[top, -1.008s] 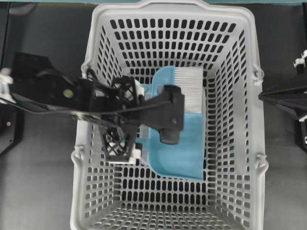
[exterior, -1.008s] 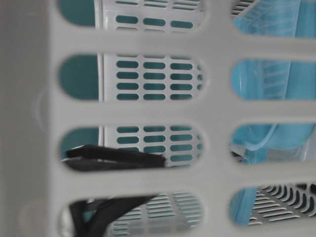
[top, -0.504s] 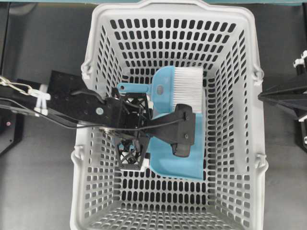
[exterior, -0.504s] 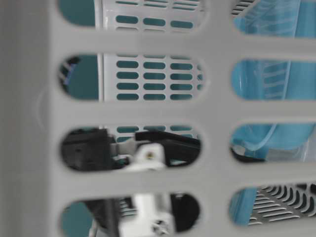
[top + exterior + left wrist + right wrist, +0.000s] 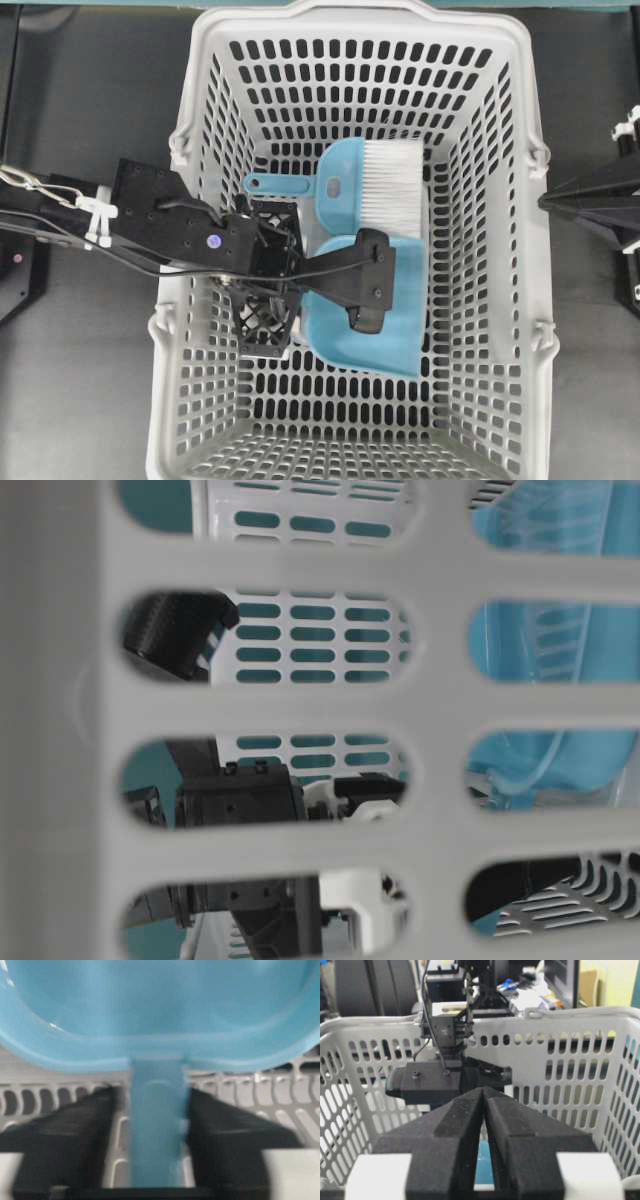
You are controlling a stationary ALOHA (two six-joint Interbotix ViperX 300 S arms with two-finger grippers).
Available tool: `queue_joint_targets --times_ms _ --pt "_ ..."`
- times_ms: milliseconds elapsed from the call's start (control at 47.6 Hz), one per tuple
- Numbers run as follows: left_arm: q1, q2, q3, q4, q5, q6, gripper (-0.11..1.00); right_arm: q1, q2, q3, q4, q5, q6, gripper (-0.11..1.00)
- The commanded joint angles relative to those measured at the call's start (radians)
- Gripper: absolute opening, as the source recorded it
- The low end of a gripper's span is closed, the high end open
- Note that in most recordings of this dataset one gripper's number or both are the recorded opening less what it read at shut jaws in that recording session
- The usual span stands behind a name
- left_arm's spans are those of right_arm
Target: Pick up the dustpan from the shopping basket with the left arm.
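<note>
Item: dustpan (image 5: 385, 335), light blue, lying in the grey shopping basket (image 5: 205, 90), a white-bristled brush (image 5: 375, 190) resting beside its upper edge. Change noted: over the last second the left gripper (image 5: 157, 1125) has sunk into the basket and its fingers (image 5: 225, 1135), wide apart before, have drawn in on both sides of the dustpan's thin handle; we judge them closing on it, firm grip unconfirmed. Lift not begun. The right gripper (image 5: 484, 1110), pinched together, waits outside the basket.
</note>
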Motion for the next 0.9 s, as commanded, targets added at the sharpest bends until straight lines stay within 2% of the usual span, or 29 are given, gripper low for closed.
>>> queue_joint_targets --times_ms 0,252,588,882 --pt "-0.003 -0.025 -0.014 0.005 -0.005 0.003 0.27 0.0 0.005 -0.008 0.005 -0.005 0.002 0.01" --pt "-0.003 -0.074 -0.103 0.005 0.031 0.003 0.27 0.002 0.002 -0.006 0.005 -0.005 0.003 0.01" --pt "0.006 -0.158 -0.33 0.005 0.253 0.005 0.27 0.002 -0.002 -0.003 0.005 -0.005 0.003 0.01" --pt "0.028 -0.189 -0.457 0.005 0.433 0.006 0.27 0.002 -0.012 0.003 0.005 -0.003 0.003 0.01"
